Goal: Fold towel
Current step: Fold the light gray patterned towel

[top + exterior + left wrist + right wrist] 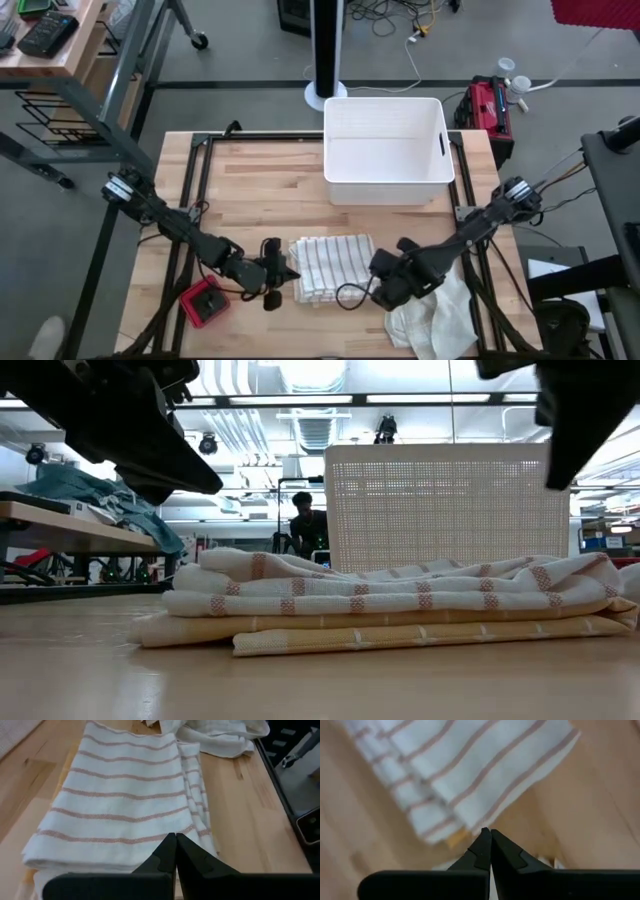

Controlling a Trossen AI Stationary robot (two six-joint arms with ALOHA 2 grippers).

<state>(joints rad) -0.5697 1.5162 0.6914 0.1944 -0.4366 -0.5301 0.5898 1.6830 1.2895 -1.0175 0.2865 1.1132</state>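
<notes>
towel [332, 267] lies folded on the table [270, 190]. your left gripper [290, 270] and right gripper [377, 268] flank it, both jaws closed, holding nothing.

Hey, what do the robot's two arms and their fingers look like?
Both arms are dark, slim and jointed, with black cables trailing along them. The left gripper and right gripper each end in two matte black fingers tapering to wedge points. White markings show near their bases.

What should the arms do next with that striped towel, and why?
Probably leave it and grasp the crumpled white cloth with the right gripper to fold it next: the striped towel already lies folded in flat layers, and the left gripper and right gripper sit shut and empty at its opposite edges.
</notes>
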